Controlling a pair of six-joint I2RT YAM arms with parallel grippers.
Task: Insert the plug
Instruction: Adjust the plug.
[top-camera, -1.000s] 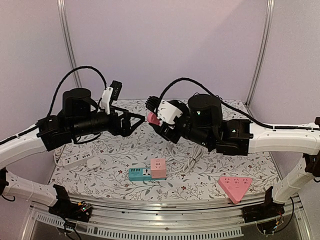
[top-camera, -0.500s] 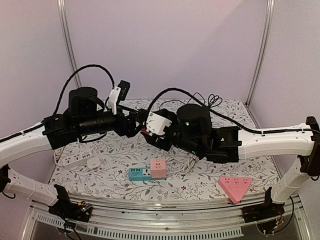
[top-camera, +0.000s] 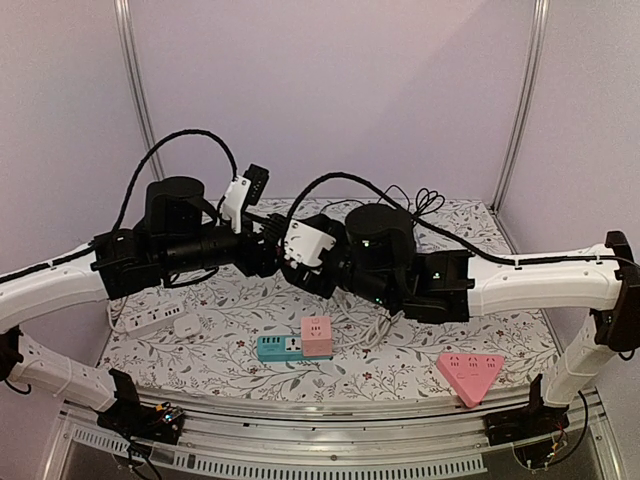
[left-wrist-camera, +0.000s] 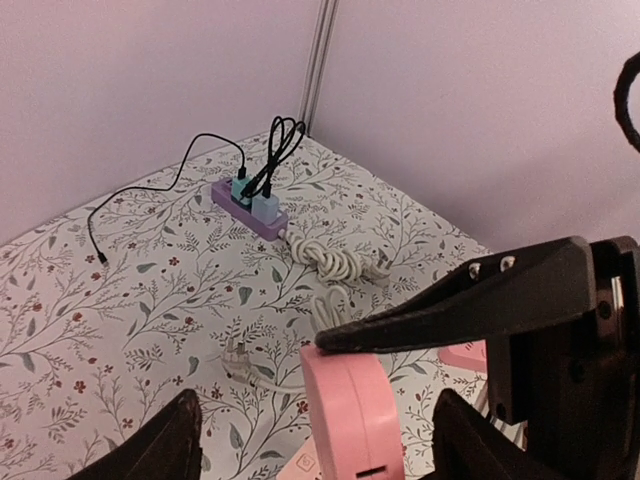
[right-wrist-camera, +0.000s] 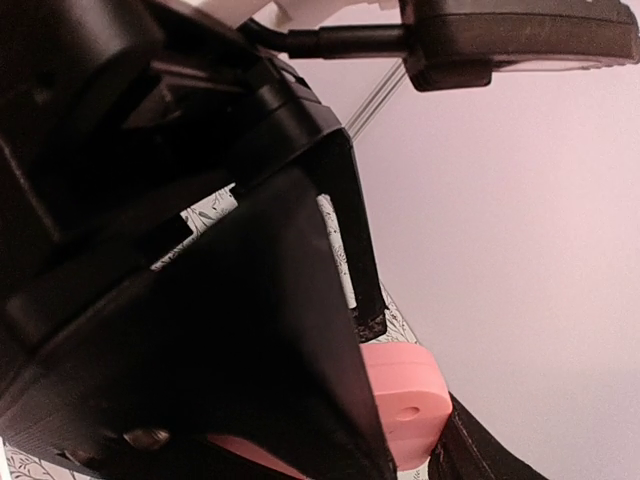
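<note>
**1. End effectors**
- R gripper (top-camera: 284, 262): up in the air over mid-table, clamped on the pink plug (left-wrist-camera: 350, 415). In the L wrist view one black finger (left-wrist-camera: 450, 310) lies along the plug's top face.
- L gripper (left-wrist-camera: 316, 398): fingers spread wide, one on either side of the plug. No contact w/ the plug as far as the L wrist view shows.
- The two grippers meet tip to tip above the table (top-camera: 230, 300), left of centre in the top view.

**2. Task item**
- Pink plug: off the table, held by R gripper, between the L fingers.
- Rounded body w/ a small slot on the near edge. Prong side: cannot tell.

**3. Sockets & contents**
- Purple power strip (left-wrist-camera: 250, 208), far side of table: teal/white chargers (left-wrist-camera: 265, 203) plugged in, w/ black cables (left-wrist-camera: 272, 145) running out of them. A white coiled cord (left-wrist-camera: 338, 262) lies at its near end.
- Teal socket block (top-camera: 277, 348) & pink socket cube (top-camera: 317, 337): touching, side by side, front centre.
- White power strip (top-camera: 148, 322): L edge of table, w/ a white adapter (top-camera: 186, 325) just beside it.
- Pink triangular socket block (top-camera: 469, 372): flat on the table, front R, well apart from the rest.

**4. Markings**
- Print on the strips & blocks is too small to read.
</note>
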